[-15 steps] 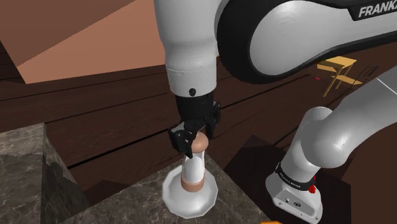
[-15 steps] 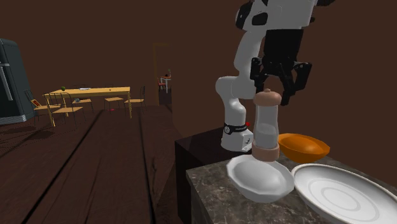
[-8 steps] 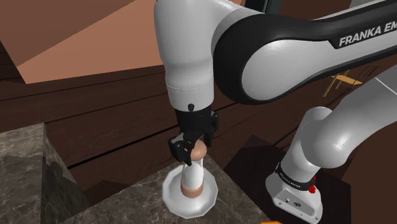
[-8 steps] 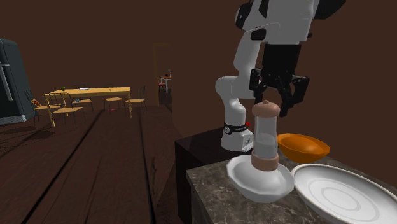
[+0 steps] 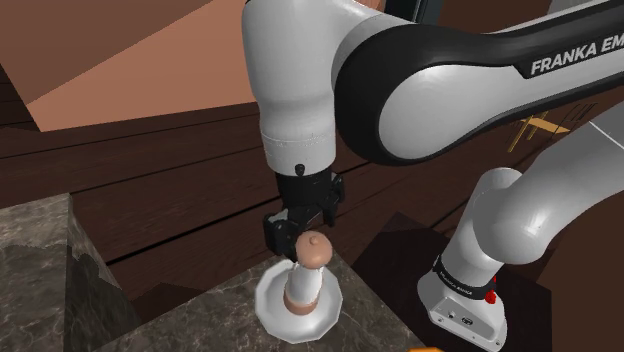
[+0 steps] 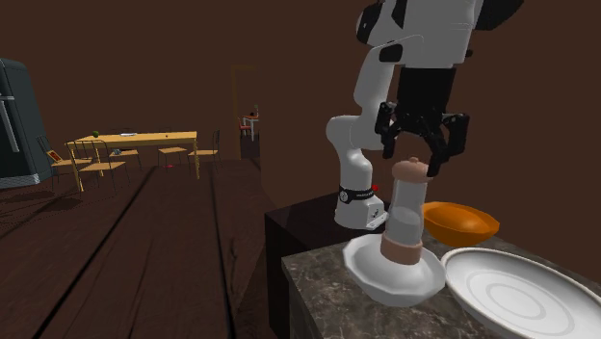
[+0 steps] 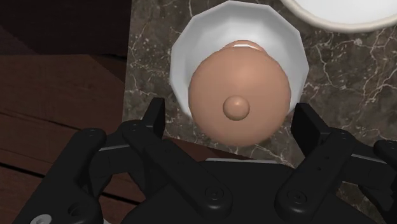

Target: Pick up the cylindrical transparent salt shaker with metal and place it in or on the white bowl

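The salt shaker (image 6: 405,214), with a pale clear body and a pinkish-brown cap and base, stands upright inside the white bowl (image 6: 371,274) on the marble counter. In the shoulder view the shaker (image 5: 308,272) rises from the bowl (image 5: 270,306) directly under my gripper (image 5: 300,226). My gripper (image 6: 421,154) hangs just above the cap, open, its fingers apart and not touching it. Along the wrist view the round cap (image 7: 238,105) sits between the two fingertips (image 7: 154,118), with the bowl's rim (image 7: 191,38) around it and my gripper (image 7: 232,125) open.
An orange bowl (image 6: 462,222) and a large white plate (image 6: 520,289) sit on the marble counter (image 6: 318,289) beside the white bowl, which stands close to the counter's corner. The arm's base (image 5: 465,300) is on its stand nearby. A wooden table with chairs (image 6: 135,144) stands far off.
The gripper lowered the shaker into the bowl, then its fingers opened and let go. The shaker now stands lower, free of the fingers.
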Robot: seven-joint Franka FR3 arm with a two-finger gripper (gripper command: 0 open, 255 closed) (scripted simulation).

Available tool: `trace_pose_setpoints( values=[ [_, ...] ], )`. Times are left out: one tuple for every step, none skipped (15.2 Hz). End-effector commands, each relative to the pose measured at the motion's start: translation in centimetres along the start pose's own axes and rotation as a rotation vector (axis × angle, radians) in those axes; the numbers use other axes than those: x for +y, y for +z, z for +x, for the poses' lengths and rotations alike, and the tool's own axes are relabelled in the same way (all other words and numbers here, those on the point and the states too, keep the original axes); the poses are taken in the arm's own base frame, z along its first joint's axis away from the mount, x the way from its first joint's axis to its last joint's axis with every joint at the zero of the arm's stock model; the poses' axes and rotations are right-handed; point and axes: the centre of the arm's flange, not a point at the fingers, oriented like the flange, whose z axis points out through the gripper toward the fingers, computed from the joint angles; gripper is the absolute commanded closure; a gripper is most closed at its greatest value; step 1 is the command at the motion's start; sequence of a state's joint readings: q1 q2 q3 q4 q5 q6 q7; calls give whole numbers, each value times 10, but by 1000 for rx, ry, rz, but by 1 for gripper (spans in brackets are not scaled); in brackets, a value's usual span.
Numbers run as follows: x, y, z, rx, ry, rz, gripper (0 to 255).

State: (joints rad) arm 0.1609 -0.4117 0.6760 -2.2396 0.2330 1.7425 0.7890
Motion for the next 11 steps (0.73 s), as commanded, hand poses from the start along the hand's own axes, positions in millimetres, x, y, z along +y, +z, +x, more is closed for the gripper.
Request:
trace_pose_setpoints(
  values=[
    [0,0,0,0,0,0,0],
    [0,0,0,0,0,0,0],
    [0,0,0,0,0,0,0],
    [0,-13,0,0,0,0,0],
    [0,-26,0,0,0,0,0],
    [0,-40,0,0,0,0,0],
    [0,-50,0,0,0,0,0],
    [0,-50,0,0,0,0,0],
    [0,-50,0,0,0,0,0],
    [0,-50,0,0,0,0,0],
    [0,-50,0,0,0,0,0]
  ],
)
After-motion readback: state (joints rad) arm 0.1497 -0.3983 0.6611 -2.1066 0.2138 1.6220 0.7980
